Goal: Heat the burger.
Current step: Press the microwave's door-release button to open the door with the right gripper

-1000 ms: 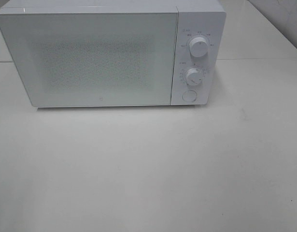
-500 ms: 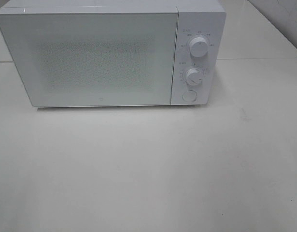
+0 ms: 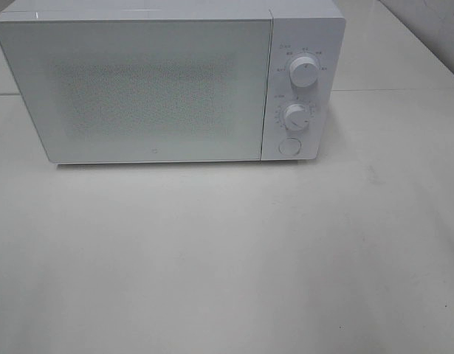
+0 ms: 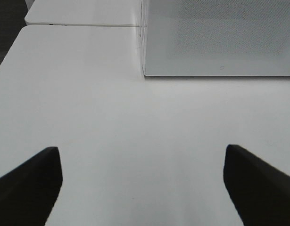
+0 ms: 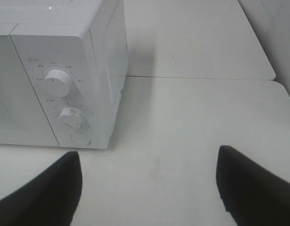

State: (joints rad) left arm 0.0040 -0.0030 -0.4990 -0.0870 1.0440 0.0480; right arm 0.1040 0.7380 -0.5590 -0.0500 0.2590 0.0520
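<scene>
The burger is out of view. A white microwave (image 3: 167, 81) stands at the back of the white table with its door (image 3: 142, 88) shut; through the frosted door nothing inside can be made out. Neither arm shows in the exterior high view. In the left wrist view my left gripper (image 4: 142, 181) is open, its black fingers (image 4: 29, 181) wide apart over bare table, short of the microwave's (image 4: 220, 37) front left corner. In the right wrist view my right gripper (image 5: 149, 186) is open too, over bare table near the microwave's (image 5: 55, 80) control panel.
The control panel carries two round knobs, an upper one (image 3: 304, 74) and a lower one (image 3: 296, 116), and a round button (image 3: 289, 146) below them. A seam between tabletops (image 3: 389, 90) runs under the microwave. The table edge (image 4: 12, 52) is on the left.
</scene>
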